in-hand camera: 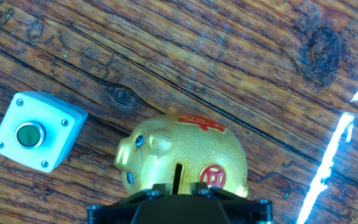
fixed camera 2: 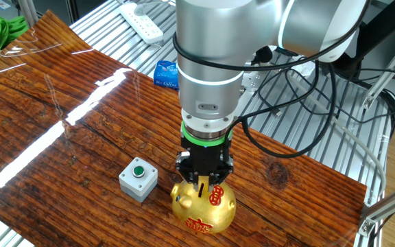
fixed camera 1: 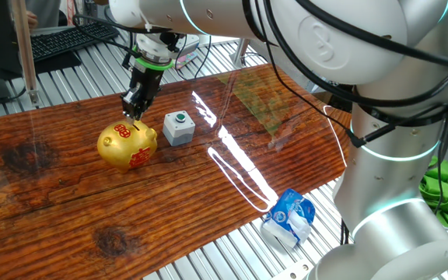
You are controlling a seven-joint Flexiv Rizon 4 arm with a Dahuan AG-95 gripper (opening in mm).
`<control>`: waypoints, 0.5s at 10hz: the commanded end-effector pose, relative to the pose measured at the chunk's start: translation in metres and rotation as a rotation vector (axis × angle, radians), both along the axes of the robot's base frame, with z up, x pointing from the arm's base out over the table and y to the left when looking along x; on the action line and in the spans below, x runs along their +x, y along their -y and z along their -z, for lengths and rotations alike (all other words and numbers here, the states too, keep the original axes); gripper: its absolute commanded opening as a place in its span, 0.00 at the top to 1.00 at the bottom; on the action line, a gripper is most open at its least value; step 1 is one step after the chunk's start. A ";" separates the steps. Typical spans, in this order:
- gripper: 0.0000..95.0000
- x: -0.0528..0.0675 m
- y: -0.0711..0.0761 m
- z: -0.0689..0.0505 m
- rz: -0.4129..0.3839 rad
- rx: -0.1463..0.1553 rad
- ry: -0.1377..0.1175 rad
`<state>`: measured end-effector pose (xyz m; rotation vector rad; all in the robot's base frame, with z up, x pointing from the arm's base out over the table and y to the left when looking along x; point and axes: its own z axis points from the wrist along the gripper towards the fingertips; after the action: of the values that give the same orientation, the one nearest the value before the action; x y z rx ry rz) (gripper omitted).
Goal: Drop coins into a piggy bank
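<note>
The gold piggy bank [fixed camera 1: 127, 145] with red markings stands on the wooden table; it also shows in the other fixed view [fixed camera 2: 203, 206] and in the hand view [in-hand camera: 182, 158]. My gripper [fixed camera 1: 136, 117] hangs straight over its back, with the fingertips just above the top slot [in-hand camera: 178, 175]. The fingers [fixed camera 2: 196, 180] stand close together with only a narrow gap. Between them [fixed camera 2: 204, 183] the pig's gold back and dark slot show. In the hand view the gripper [in-hand camera: 176, 194] is right over the slot.
A small grey box with a green button [fixed camera 1: 179, 127] sits close beside the pig, seen also in the hand view [in-hand camera: 35, 132]. A crumpled blue and white packet [fixed camera 1: 289, 218] lies near the table edge. A keyboard [fixed camera 1: 68, 37] and a power strip [fixed camera 2: 141, 20] lie beyond the table.
</note>
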<state>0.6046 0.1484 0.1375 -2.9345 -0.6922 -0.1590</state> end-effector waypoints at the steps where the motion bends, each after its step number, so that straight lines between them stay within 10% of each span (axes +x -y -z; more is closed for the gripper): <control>1: 0.80 0.005 0.000 -0.003 -0.105 -0.010 0.004; 2: 1.00 0.007 0.001 -0.006 -0.223 -0.017 0.010; 5: 1.00 0.014 0.005 -0.019 -0.560 -0.040 0.063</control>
<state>0.6148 0.1444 0.1520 -2.8374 -1.0600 -0.1493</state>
